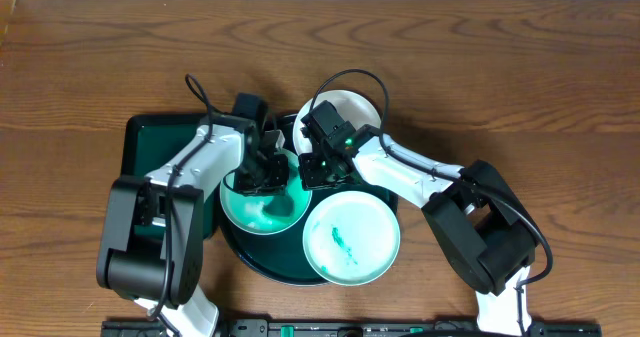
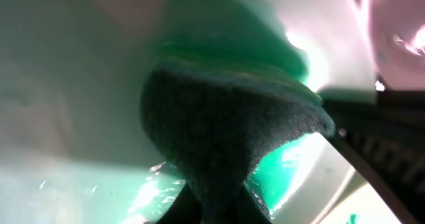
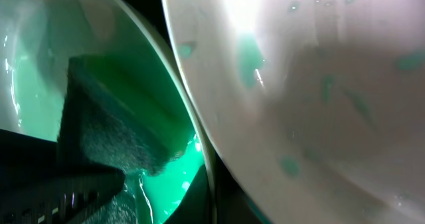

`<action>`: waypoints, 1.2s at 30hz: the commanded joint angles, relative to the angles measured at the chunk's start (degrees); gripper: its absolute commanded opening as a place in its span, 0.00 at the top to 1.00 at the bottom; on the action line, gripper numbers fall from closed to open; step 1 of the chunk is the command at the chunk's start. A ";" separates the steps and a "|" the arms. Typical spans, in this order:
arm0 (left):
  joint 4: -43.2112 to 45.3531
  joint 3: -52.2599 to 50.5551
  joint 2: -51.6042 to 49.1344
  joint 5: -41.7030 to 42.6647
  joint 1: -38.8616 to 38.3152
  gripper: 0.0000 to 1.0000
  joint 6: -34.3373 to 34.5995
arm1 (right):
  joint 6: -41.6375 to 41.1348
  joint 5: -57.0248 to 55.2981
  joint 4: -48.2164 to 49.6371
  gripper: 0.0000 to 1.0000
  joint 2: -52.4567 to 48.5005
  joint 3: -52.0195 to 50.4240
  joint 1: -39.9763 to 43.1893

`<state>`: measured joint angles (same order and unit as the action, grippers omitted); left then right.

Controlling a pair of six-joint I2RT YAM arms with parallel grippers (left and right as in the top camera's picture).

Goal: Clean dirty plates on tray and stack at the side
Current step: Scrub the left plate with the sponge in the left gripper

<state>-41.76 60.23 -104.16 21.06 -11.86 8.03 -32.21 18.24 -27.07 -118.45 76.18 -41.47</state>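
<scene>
Mid-scrub, my left gripper [image 1: 262, 172] clamps a green, dark-faced sponge [image 2: 226, 137] against the teal-flooded round white plate [image 1: 250, 215] on the large round dark green tray [image 1: 245, 255]; I cannot tell the right gripper's [image 1: 318, 167] grip, and next, I judge, the teal pool needs wiping off.

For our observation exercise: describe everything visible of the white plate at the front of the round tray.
The plate is round, white, shallow and glossy, with a slightly raised rim. Teal smears mark its middle over a faint teal tint. It lies flat, face up, at the front right of the round dark green tray, overhanging the tray's rim. Its left edge meets the teal-flooded plate beside it; nothing rests on it.
</scene>
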 commanded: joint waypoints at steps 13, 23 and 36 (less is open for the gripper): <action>-7.32 -0.66 -1.42 -13.11 -0.39 0.93 10.99 | 0.52 -1.22 -0.63 0.99 -1.46 0.02 -0.09; -2.67 -0.66 -1.40 15.69 -0.42 0.93 -12.28 | 0.52 -1.20 -0.68 0.99 -1.46 0.02 -0.09; 0.20 -0.66 -1.40 -26.75 -0.37 0.93 8.22 | 0.52 -1.20 -0.72 0.99 -1.46 0.02 -0.09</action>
<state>-42.35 60.07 -103.92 20.14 -13.67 7.40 -32.21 18.24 -27.03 -118.45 76.18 -41.47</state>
